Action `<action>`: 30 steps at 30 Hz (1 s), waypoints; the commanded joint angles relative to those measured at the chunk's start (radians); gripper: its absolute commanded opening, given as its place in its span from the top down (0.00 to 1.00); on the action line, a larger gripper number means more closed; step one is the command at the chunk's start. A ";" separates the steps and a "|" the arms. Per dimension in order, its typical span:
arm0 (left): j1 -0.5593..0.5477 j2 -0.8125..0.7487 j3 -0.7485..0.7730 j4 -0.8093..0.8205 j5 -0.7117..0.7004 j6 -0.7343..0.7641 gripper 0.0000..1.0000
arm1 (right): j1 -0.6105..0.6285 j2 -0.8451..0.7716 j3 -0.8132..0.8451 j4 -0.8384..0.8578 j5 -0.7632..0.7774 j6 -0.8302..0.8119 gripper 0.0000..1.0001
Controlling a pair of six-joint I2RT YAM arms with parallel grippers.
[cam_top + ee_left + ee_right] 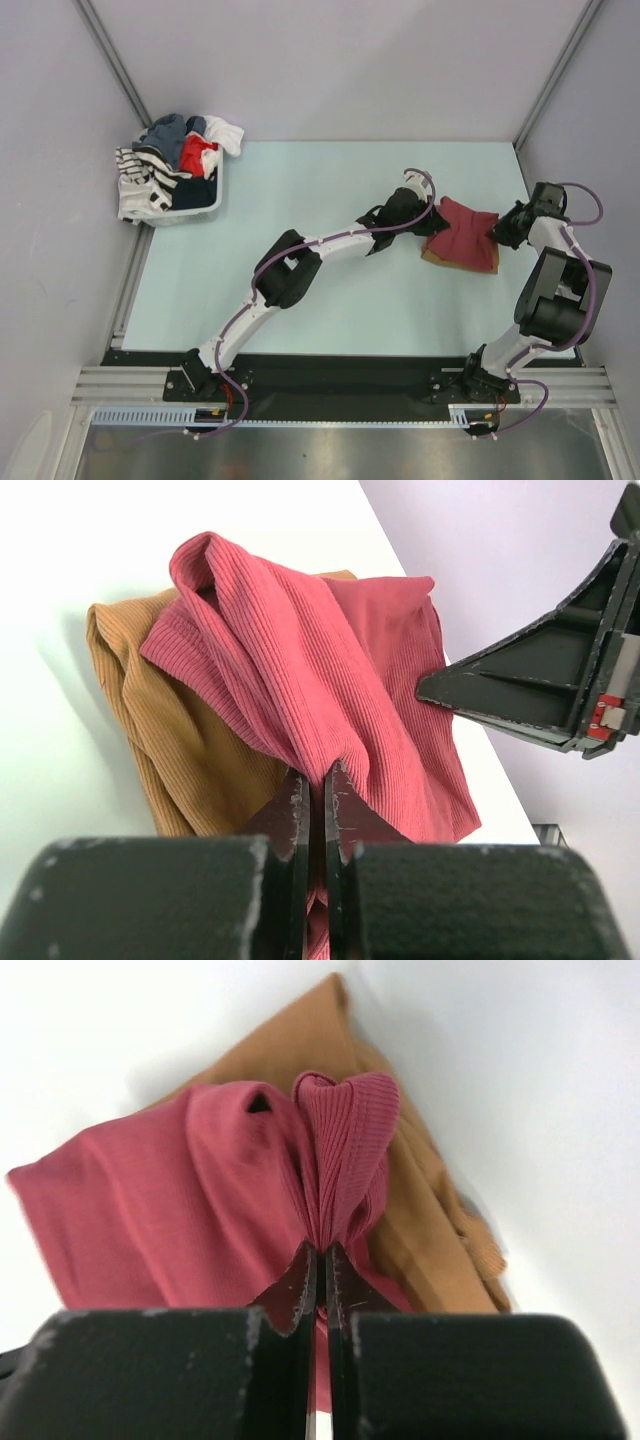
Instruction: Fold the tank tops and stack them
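I read the left tool (315,780) as clenched on a ribbed fold of the maroon tank top (465,232). The right tool (320,1255) is pinched on the opposite edge of the same garment. The maroon tank top lies on the tan tank top (170,730) (only its edges show from above), at the right of the surface (330,290). A basket (195,213) of mixed clothes (175,160) sits at the far-left corner.

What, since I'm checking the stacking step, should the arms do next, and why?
Probably lower both arms together to lay the maroon tank top flat on the tan tank top. The left gripper and right gripper are each shut on a bunched fold of the maroon one, which already lies over the tan one but puckers upward.
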 commanded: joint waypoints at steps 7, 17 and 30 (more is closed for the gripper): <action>-0.013 -0.015 0.058 -0.036 -0.036 -0.028 0.97 | -0.028 0.003 -0.030 0.013 0.173 0.076 1.00; -0.013 -0.041 0.058 -0.085 -0.057 0.004 0.73 | -0.033 -0.013 -0.015 0.017 0.184 0.083 0.80; 0.029 -0.054 0.113 -0.102 -0.016 -0.010 0.27 | -0.054 -0.011 0.017 0.033 0.120 0.098 0.57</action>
